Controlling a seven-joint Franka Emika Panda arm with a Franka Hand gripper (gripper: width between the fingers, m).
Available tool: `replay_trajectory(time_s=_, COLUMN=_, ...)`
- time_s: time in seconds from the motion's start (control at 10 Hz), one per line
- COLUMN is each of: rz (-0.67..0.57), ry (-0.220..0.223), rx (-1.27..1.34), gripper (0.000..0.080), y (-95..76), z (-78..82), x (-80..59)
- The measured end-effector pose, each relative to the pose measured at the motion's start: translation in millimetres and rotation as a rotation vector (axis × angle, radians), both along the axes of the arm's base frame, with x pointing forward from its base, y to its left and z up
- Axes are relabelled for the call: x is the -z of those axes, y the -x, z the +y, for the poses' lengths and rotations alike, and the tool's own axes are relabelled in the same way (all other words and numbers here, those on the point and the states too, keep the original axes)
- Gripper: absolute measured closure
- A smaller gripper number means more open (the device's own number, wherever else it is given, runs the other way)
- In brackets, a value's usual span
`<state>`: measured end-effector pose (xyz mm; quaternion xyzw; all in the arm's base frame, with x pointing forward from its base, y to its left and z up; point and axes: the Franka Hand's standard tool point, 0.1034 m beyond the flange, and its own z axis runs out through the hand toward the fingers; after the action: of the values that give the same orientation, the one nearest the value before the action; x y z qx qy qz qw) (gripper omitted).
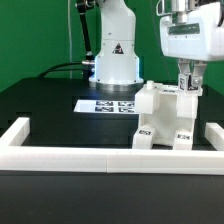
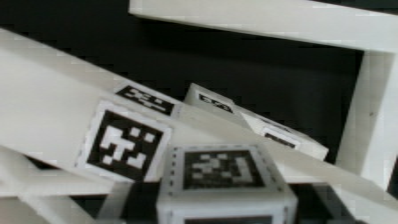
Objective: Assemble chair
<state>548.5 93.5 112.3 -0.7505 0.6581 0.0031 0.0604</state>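
The partly built white chair (image 1: 158,115) stands right of centre on the black table, stepped and blocky, with tags on its faces. My gripper (image 1: 187,86) comes straight down onto its side on the exterior view's right. The jaws are shut on a small blocky chair part (image 1: 184,112). In the wrist view this part (image 2: 222,170) fills the space between the jaws, its tagged end facing the camera. Behind it lie slanted white chair panels (image 2: 128,138) with more tags. My fingertips themselves show at the bottom of the wrist view.
The marker board (image 1: 104,104) lies flat behind the chair, towards the exterior view's left. A long white border rail (image 1: 100,158) runs along the front, with short arms at both ends. The robot's base (image 1: 115,62) stands at the back.
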Motion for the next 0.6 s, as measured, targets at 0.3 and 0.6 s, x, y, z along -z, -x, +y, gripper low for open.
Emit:
replay_trajectory(time_s=0.3, rz=0.004, ry=-0.004, rx=0.036, gripper=0.0512, y=0.2, z=0.7, x=0.3)
replay_trajectory(time_s=0.6, rz=-0.011, ry=0.018, rx=-0.229, gripper=0.0186, y=-2.1, z=2.1, x=0.5)
